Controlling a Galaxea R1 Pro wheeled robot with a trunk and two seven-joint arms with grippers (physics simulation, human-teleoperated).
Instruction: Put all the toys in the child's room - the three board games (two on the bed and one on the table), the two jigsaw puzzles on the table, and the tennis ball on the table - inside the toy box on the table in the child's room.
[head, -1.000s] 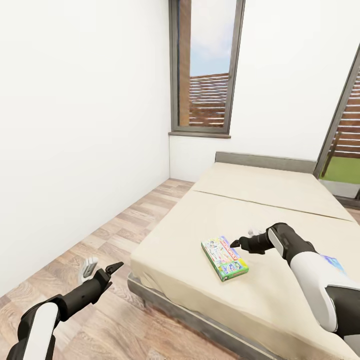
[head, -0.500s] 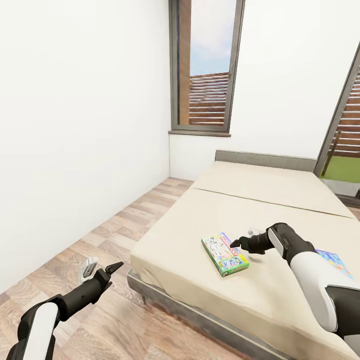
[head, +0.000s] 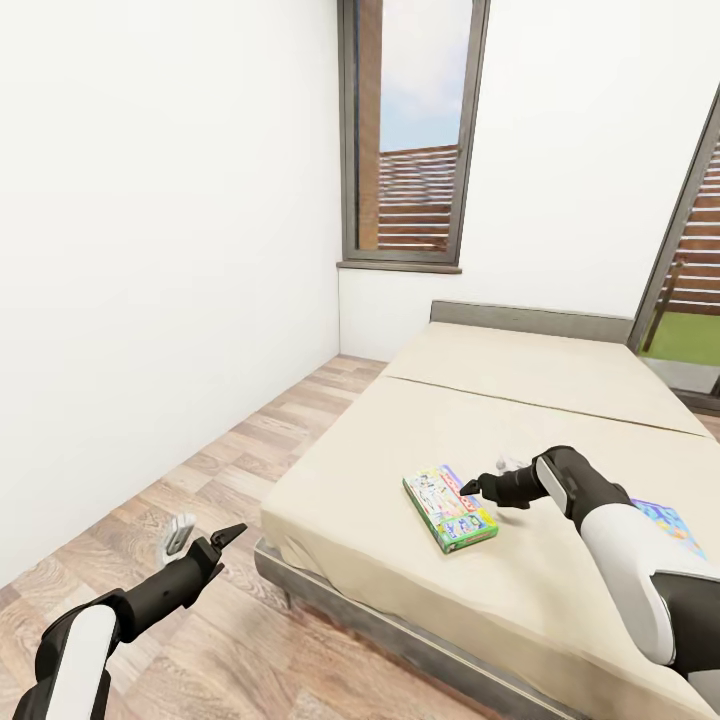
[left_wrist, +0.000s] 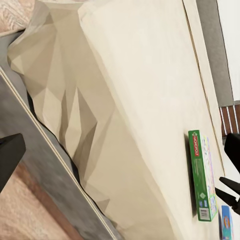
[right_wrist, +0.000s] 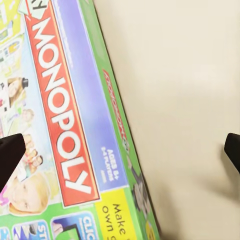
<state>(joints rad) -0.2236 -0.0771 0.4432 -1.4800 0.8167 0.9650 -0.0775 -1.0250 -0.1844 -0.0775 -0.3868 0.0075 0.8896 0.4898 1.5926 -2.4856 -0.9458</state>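
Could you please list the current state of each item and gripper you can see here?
Monopoly board game: closed, lying flat on the bed, not held.
Second board game: flat on the bed, partly hidden behind the right arm.
Right gripper: open, empty, just beside the Monopoly board game.
Left gripper: open, empty, over the floor.
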